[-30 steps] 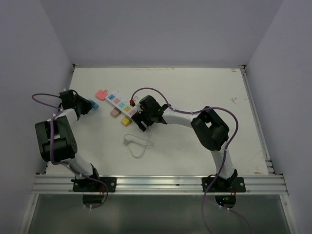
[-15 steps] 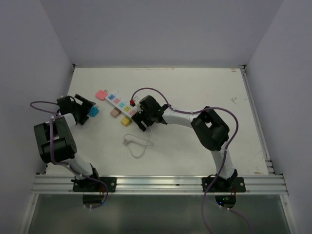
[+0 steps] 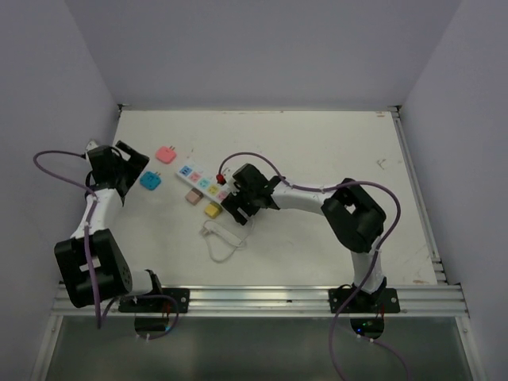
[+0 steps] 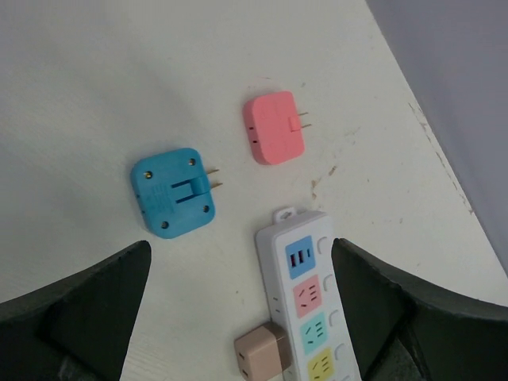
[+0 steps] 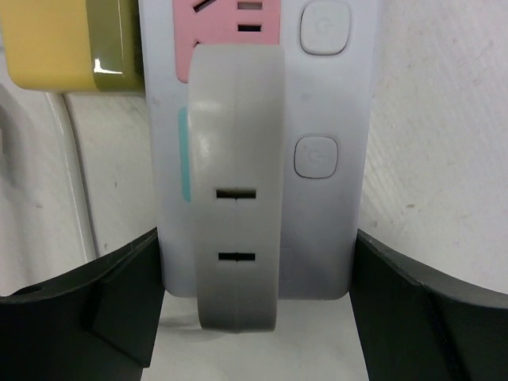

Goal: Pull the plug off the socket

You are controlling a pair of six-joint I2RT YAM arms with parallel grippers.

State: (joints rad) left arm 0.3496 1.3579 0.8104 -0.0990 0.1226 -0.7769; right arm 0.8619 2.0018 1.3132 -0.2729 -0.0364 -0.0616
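Item 1: long white power strip [image 3: 200,178] with pastel outlet faces, flat on the pale bench [image 3: 333,151] a little left of centre, its long axis running from 10 o'clock to 4 o'clock in the top view. Its 4 o'clock end is under the right hand [image 5: 255,254].

Item 2: pale grey rounded plug [image 5: 236,198] with two narrow slots, seated on the white power strip's face just below the pink outlet, seen from the right wrist.

Item 3: right hand, black fingers [image 5: 413,302] standing one on each long side of the white power strip and pressed against its edges, so the strip is clamped between them; they do not touch the pale grey plug.

Item 4: left hand [image 4: 240,248], spread wide and holding nothing, at 9 o'clock on the bench, well apart from the strip.

Item 5: blue square plug [image 4: 173,193], two brass pins showing, lying loose on the bench at 9 o'clock of the strip's far end.

Item 6: pink square plug [image 4: 273,127], loose, at 11 o'clock of the same end.

Item 7: tan cube plug [image 4: 262,355], touching the strip's near long edge; cannot tell whether it is seated.

Item 8: yellow block plug [image 5: 67,44], against the same edge, nearer the right hand.

Item 9: thin white cord [image 5: 73,182], looped on the bench at 6 o'clock of the strip
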